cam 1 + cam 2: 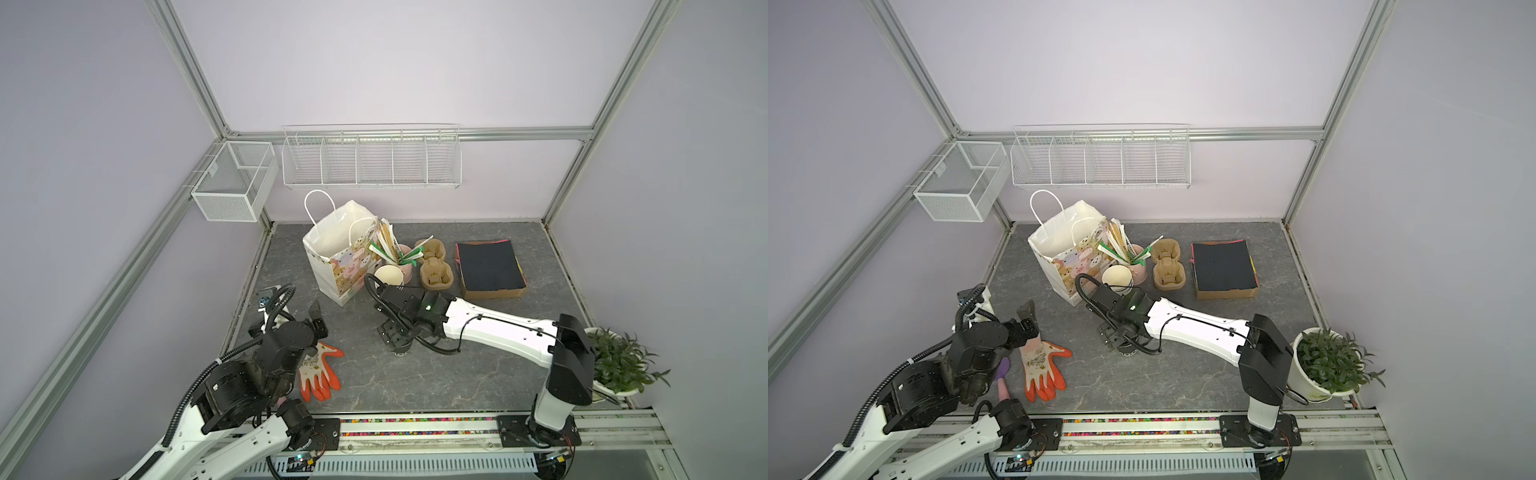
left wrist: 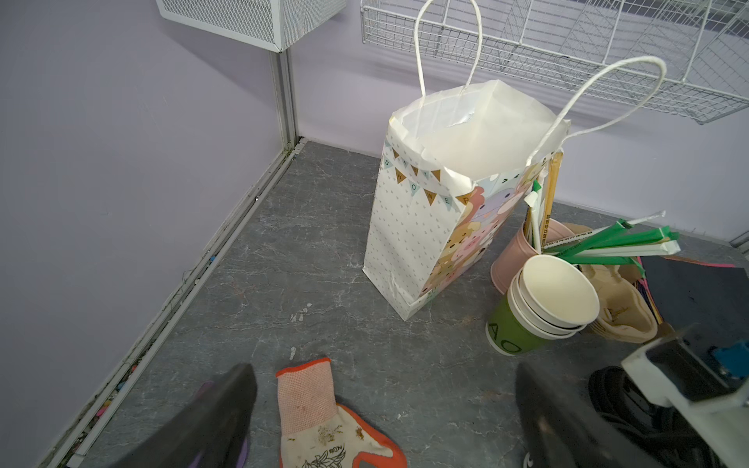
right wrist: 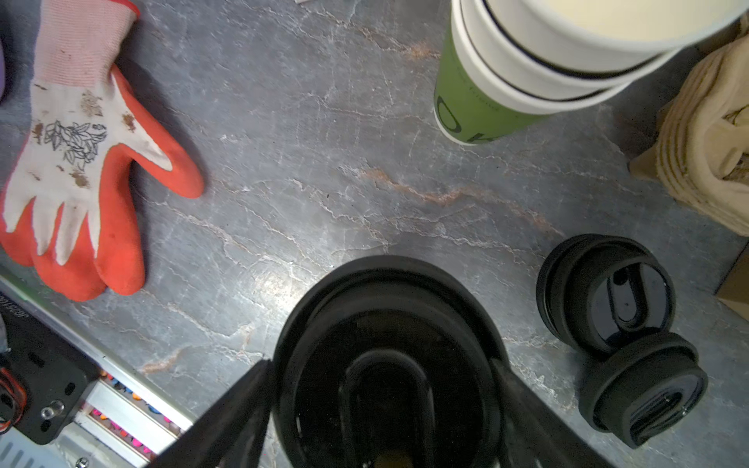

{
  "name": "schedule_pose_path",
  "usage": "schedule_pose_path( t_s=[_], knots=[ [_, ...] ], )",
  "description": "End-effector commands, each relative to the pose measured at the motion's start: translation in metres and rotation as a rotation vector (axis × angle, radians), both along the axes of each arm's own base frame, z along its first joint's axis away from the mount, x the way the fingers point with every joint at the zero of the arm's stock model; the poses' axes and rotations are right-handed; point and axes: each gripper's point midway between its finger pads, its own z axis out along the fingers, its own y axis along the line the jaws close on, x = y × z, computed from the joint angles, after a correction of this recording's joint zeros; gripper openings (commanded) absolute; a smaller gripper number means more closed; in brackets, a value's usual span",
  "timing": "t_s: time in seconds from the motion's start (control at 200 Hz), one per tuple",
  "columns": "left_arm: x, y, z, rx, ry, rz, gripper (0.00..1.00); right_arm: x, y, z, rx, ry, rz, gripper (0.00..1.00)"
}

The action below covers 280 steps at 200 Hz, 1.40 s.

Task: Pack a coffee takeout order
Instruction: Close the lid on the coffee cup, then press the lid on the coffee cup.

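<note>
Left tool: hung released, jaws wide, near a glove.
Right tool: flanked a lidded black cup — grip was unclear.
Spare lids: just beside it.

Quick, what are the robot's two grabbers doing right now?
Left gripper: open, holding nothing.
Right gripper: jaws on either side of the black lidded cup; cannot tell whether they grip it.

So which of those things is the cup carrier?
Find the tall white gift bag at the back. Past the pink cup of straws beside it, before the box of black sheets, lies the carrier: the only brown pulp piece, two round wells.
</note>
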Motion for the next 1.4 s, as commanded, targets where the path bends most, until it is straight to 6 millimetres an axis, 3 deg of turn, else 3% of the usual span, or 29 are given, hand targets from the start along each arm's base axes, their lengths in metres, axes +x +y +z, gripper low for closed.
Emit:
schedule_pose_path(
  t_s=[0.0, 0.35, 0.75, 1.145, 1.394],
  knots=[
    [-0.001, 0.003, -0.010, 0.051, 0.037, 0.003, 1.00, -0.002, 0.001, -0.003, -0.011, 0.025, 0.025, 0.84],
    [-0.001, 0.002, -0.012, 0.057, 0.044, 0.000, 1.00, 0.005, -0.002, -0.017, -0.039, 0.016, 0.020, 0.87],
    [0.000, -0.001, -0.012, 0.058, 0.048, -0.007, 1.00, 0.007, 0.005, -0.002, 0.030, -0.038, 0.064, 0.99],
    [0.001, -0.004, -0.014, 0.068, 0.058, -0.014, 1.00, 0.005, -0.002, 0.013, 0.058, -0.060, 0.062, 0.97],
    [0.003, -0.008, -0.018, 0.080, 0.074, -0.024, 1.00, 0.004, -0.001, 0.006, 0.096, -0.001, 0.049, 0.97]
  ],
)
